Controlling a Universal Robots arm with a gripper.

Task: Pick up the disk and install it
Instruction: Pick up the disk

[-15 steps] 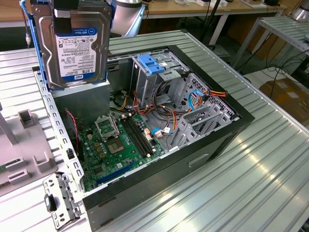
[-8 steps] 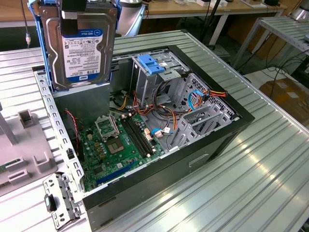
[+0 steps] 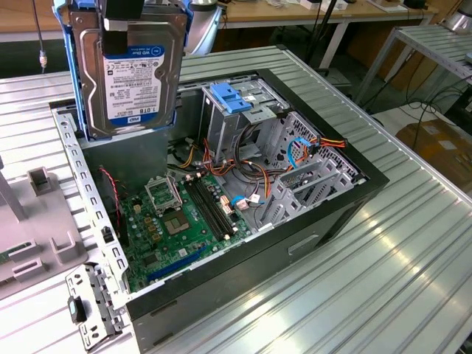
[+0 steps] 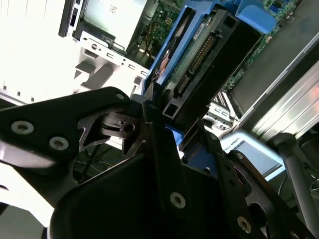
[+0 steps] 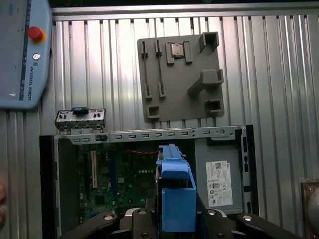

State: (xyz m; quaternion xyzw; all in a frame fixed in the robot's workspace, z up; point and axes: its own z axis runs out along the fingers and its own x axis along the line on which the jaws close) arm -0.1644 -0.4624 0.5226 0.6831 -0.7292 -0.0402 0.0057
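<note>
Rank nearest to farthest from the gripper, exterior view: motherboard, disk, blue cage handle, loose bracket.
1. Disk, held in the gripper.
2. Blue cage handle, atop the drive cage.
3. Motherboard, on the case floor.
4. Loose bracket, outside the case corner.

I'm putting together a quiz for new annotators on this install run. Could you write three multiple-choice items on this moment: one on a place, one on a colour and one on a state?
1. Where is the disk?
A. Lying flat on the motherboard
B. Held in the air above the open computer case
C. Resting on the grey tray beside the case

2. What colour are the disk's side rails?
A. Red
B. Yellow
C. Blue

3. What is the gripper doing?
A. Shut on the disk
B. Open, well away from the disk
C. Shut on a cable

Answers:
1 B: the exterior view shows it hanging upright over the case.
2 C: blue plastic runs along the drive's edges.
3 A: it clamps the disk's upper end.
</note>
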